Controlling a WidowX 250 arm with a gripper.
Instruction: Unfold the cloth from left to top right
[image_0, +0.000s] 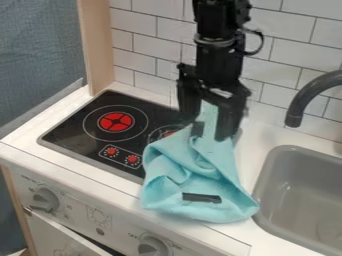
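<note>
A: Entry. State of the jaws?

B: Open around the cloth (194, 182), as far as I can judge. A narrow peak of fabric stands up between the two sides of the black gripper (212, 133), and folds run down from it.

A: Position of the cloth?

B: Crumpled on the tabletop (80, 167), between the stove (67, 127) and the sink (264, 182). The left part overlaps the stove's right side and partly hides a burner (163, 134). The lower part spreads close to the front edge, and the right corner comes up to the sink rim. A dark strip (202, 198) shows near the bottom; nature uncertain.

A: Why grip it there?

B: Inference: the pinch would take the upper part, so a layer can be peeled up while the wide lower part's own weight anchors the rest. The arm (217, 55) comes down from above, which suits a lift before a sideways pull.

A: Stage?

B: Judged early to middle. Fabric is raised, but the body remains bunched and folded over itself.

A: Next?

B: Grip the upper part and carry it toward the back right corner, low and slow, then release. Risks: several layers caught at once, the whole cloth dragging along, or an edge slipping into the sink. The tap (304, 100) also wants clearance.
</note>
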